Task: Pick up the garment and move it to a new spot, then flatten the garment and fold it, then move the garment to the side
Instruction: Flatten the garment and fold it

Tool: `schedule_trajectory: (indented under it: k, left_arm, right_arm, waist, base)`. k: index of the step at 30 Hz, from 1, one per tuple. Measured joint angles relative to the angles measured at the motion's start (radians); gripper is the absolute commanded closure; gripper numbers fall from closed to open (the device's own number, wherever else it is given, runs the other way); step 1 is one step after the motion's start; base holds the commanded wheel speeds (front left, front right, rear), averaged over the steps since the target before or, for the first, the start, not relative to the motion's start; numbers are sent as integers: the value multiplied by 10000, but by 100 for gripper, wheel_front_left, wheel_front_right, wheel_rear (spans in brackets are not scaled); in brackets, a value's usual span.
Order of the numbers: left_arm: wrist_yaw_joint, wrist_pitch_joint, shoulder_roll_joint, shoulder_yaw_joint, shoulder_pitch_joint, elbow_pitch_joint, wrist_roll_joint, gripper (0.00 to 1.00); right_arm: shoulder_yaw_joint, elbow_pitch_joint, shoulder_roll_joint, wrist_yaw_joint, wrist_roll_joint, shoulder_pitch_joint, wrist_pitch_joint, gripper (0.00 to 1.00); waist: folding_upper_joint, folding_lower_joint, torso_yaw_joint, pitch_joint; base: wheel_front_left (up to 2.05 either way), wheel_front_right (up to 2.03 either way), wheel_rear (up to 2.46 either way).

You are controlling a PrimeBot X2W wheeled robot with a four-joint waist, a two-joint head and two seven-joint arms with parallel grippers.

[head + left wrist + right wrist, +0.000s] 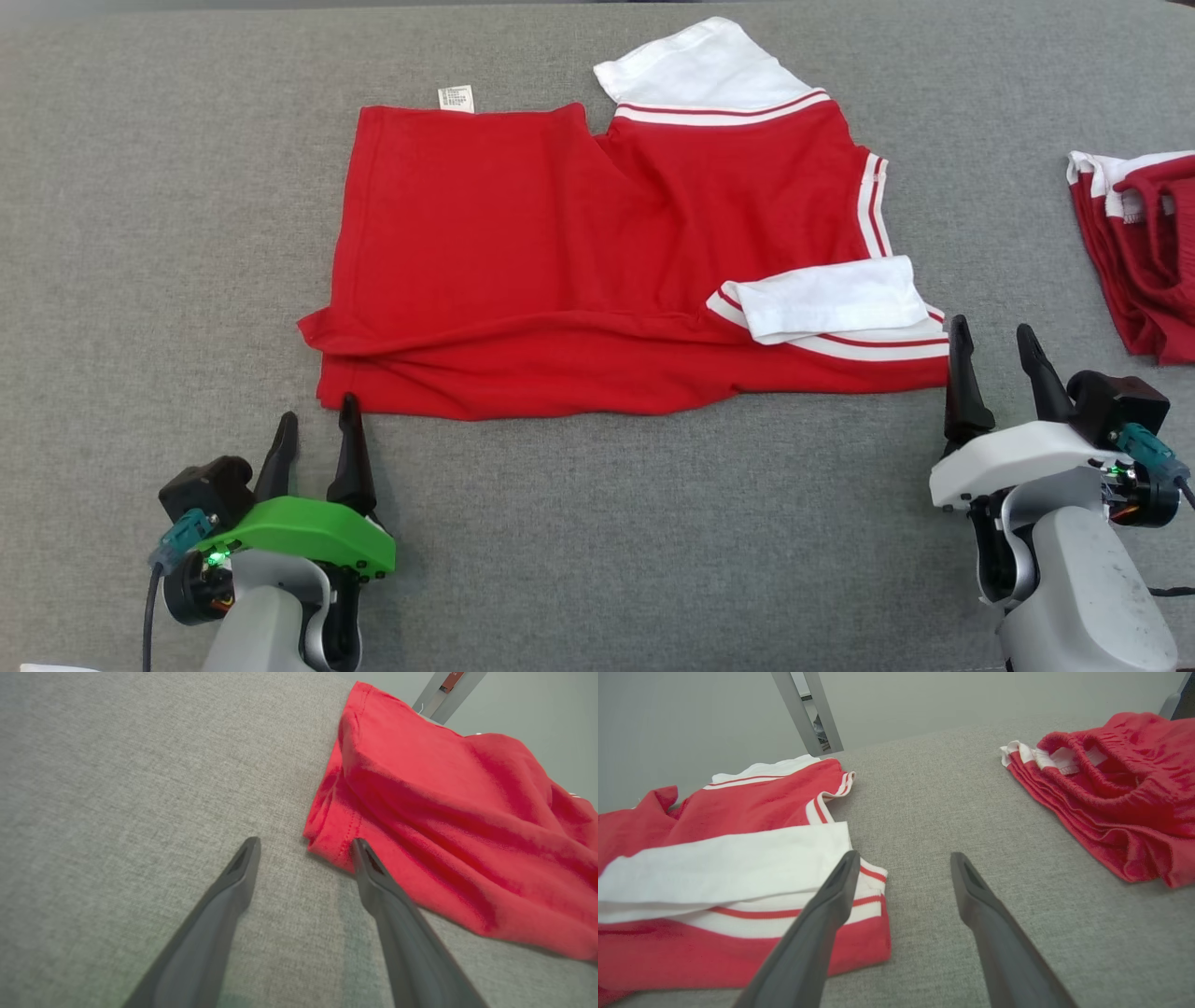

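The garment [597, 252] is a red shirt with white sleeves and white stripes, lying folded lengthwise on the grey cloth-covered table [653, 523]. Its near edge runs from left to right between my two grippers. My left gripper [318, 415] stands open at the shirt's near left corner [327, 844], its right finger touching the hem. At the near right corner [873, 938] my right gripper [993, 339] stands open too, its left finger over the white-striped edge. Nothing is between the fingers of either one.
A second red garment [1144, 247] with white trim lies crumpled at the table's right edge, also seen as red folds [1111, 793] in the right wrist view. A grey metal post [808, 711] stands beyond the table's far edge.
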State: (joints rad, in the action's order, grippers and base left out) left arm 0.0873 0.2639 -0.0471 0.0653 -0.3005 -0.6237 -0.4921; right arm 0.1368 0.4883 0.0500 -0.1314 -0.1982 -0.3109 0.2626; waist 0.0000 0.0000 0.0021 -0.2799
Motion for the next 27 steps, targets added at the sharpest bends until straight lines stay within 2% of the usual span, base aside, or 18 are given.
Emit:
schedule_trajectory:
  k: [8, 14, 15, 17, 18, 23, 24, 25, 27]
  left_arm:
    - [282, 12, -15, 238, -135, -153, -330, 0]
    - [349, 27, -31, 493, -535, -564, -364, 0]
    - [355, 33, -40, 619, -613, -725, -345, 20]
    - [360, 63, -71, 830, -797, -1026, -378, 83]
    - [360, 109, -105, 1022, -912, -1210, -460, 100]
    - [384, 115, -132, 1639, -1244, -1685, -842, 100]
    - [385, 115, -134, 1703, -1266, -1703, -905, 100]
    - [385, 115, -142, 1756, -1276, -1707, -970, 100]
    - [387, 98, -130, 1774, -1258, -1620, -1020, 100]
  right_arm:
    - [-502, -35, 2, 0, 40, 229, 0, 0]
    - [-1032, 309, -13, 0, 650, 218, 2, 0]
    - [-1007, 399, -12, 0, 677, 196, 0, 0]
    - [-1007, 564, 4, 0, 709, 134, 2, 0]
    - [-1039, 644, 4, 0, 740, 93, 4, 0]
    - [-1275, 1131, 19, 6, 709, -98, 46, 1]
    - [-1346, 1233, 31, 10, 683, -136, 48, 83]
    - [-1381, 1333, 48, 10, 675, -185, 52, 100]
    - [-1396, 1444, 33, 6, 443, -221, 92, 100]
  waist:
    - [0, 0, -55, -136]
    - [0, 0, -92, -254]
    - [0, 0, -95, -281]
    - [0, 0, -93, -326]
    - [0, 0, -88, -347]
    - [0, 0, -26, -378]
    - [0, 0, -13, -374]
    - [0, 0, 0, -359]
    - [0, 0, 26, -319]
  base:
    - [0, 0, 0]
    - [0, 0, 0]
    - [0, 0, 0]
    - [0, 0, 0]
    - [0, 0, 0]
    - [0, 0, 0]
    - [0, 0, 0]
    - [0, 0, 0]
    - [0, 0, 0]
